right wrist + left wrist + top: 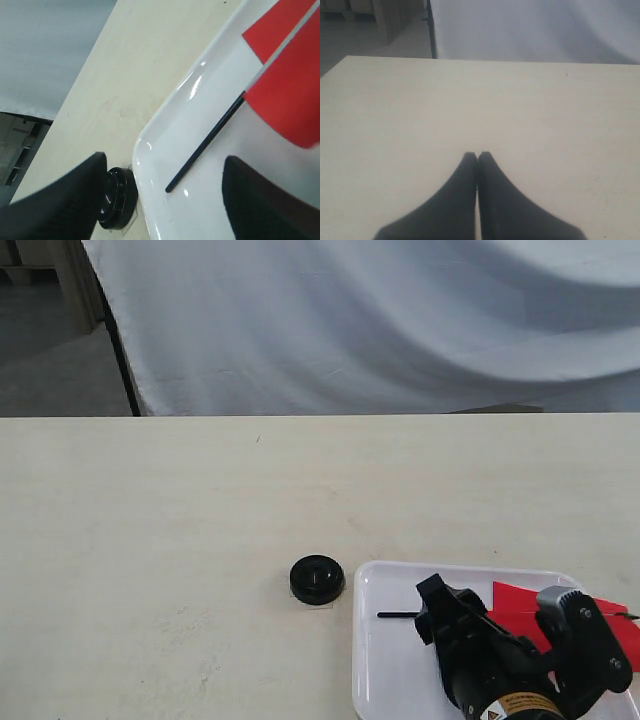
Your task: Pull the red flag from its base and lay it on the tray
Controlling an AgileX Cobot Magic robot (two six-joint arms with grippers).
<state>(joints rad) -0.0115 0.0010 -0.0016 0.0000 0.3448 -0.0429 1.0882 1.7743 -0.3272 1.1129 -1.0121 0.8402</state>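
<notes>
The red flag (pixel 520 605) lies flat in the white tray (pixel 375 660) at the front right, its thin black pole (pixel 397 615) pointing left. In the right wrist view the red flag (pixel 287 85) and its pole (pixel 205 147) rest on the glossy tray (pixel 165 150). The round black base (pixel 317 579) stands on the table just left of the tray, and the base (pixel 117 200) shows beside the tray rim. My right gripper (pixel 162 172) hangs open above the tray, holding nothing. My left gripper (pixel 478 156) is shut and empty over bare table.
The pale wooden table (pixel 200 510) stretches left and back from the tray. A white cloth backdrop (pixel 380 320) hangs behind the table's far edge. The right arm (pixel 520 665) covers part of the tray's front.
</notes>
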